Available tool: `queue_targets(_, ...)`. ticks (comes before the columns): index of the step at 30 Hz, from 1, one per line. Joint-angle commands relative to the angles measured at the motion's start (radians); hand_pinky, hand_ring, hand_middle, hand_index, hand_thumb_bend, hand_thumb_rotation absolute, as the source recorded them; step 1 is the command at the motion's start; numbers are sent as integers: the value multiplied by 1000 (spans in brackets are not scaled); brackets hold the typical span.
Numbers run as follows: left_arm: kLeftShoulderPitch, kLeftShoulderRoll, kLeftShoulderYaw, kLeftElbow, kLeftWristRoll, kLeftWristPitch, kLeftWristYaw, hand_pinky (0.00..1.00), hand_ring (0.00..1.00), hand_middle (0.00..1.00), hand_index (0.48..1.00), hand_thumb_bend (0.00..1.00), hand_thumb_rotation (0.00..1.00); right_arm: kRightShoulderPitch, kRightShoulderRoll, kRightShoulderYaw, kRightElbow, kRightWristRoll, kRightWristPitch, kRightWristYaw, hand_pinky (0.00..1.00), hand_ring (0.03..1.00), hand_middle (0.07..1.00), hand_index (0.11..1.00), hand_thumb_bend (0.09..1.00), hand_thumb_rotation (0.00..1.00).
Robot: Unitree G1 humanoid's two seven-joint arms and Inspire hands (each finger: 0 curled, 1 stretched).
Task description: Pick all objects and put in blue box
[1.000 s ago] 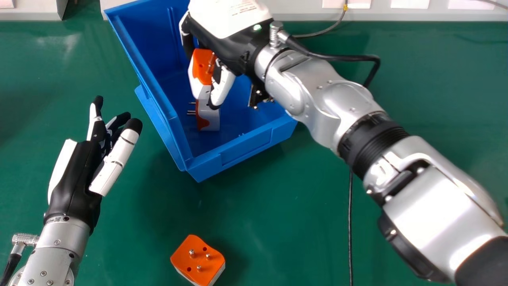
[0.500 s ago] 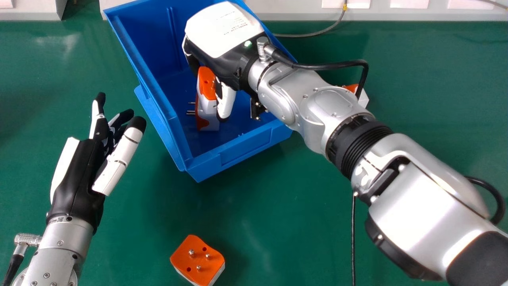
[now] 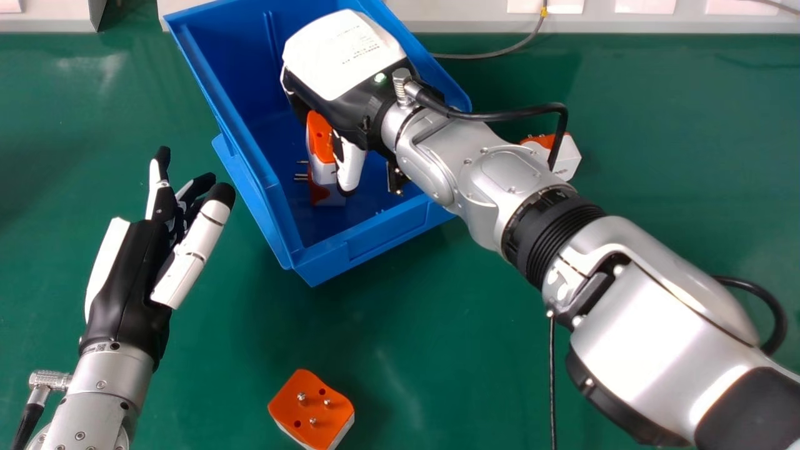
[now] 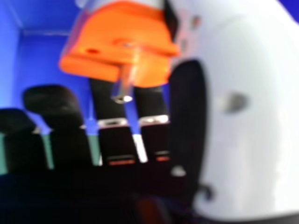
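Right hand [image 3: 340, 56]: over the inside of the box, clamped on an adapter, its thumb on one side and its fingers on the other.
Held adapter [image 3: 320, 137]: orange and white, at about 7 o'clock from the back of that hand in the head view, inside the box walls; in the right hand view a metal pin juts from its orange face.
Boxed adapter [image 3: 326, 195]: in the box, at 6 o'clock from the held one and partly covered by it, pins toward 9 o'clock; whether the two touch, I cannot tell.
Blue box [image 3: 381, 234]: around both, slanting from 11 toward 5 o'clock.
Right-side adapter [image 3: 567, 156]: on the green table [image 3: 437, 350], at 4 o'clock from the right hand, outside the box, partly behind the right arm [image 3: 562, 231].
Near adapter [image 3: 311, 406]: on the table at 6 o'clock, well apart from the box, pins up.
Left hand [image 3: 125, 281]: at 7 to 8 o'clock, fingers spread and holding nothing.
Done: one adapter in the box, a second within its walls but gripped.
Left: release that one, then fetch the two on the table; about halfway, I judge, if these four are all.
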Motion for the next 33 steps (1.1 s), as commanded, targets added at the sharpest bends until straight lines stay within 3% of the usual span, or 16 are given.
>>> queue_targets(1, 0, 0, -2, -32, 0, 0, 6, 882, 913, 932, 960, 547, 813, -31, 1, -2, -6, 10, 1, -25, 75, 115, 187, 474, 518, 117)
queue_targets(15, 4, -6, -1, -43, -3, 10, 7, 881, 914, 931, 961, 552, 814, 2, -1, -19, 1, 45, 20, -34, 70, 112, 180, 472, 517, 118)
queue_targets(18, 5, -7, -5, -49, 3, 12, 9, 881, 914, 931, 961, 554, 814, 4, -2, 0, -1, 31, 39, -26, 90, 136, 203, 472, 515, 126)
queue_targets(21, 4, -7, -6, -47, 4, 10, 7, 877, 914, 930, 960, 555, 814, 12, -7, 2, -7, 35, 40, -38, 393, 499, 553, 665, 594, 371)
queue_targets(22, 3, -6, -7, -46, 4, 9, 7, 877, 914, 930, 960, 555, 814, 15, -7, 1, -7, 38, 39, -42, 393, 499, 553, 665, 594, 371)
queue_targets(26, -2, -4, -7, -40, 3, 9, 6, 875, 914, 931, 959, 555, 813, 21, -9, -3, -11, 44, 36, -50, 636, 752, 795, 811, 660, 542)
queue_targets(33, -11, -5, -14, -36, 10, 10, 10, 876, 915, 931, 958, 559, 815, 27, -14, -4, -17, 47, 41, -51, 809, 915, 958, 915, 689, 641)
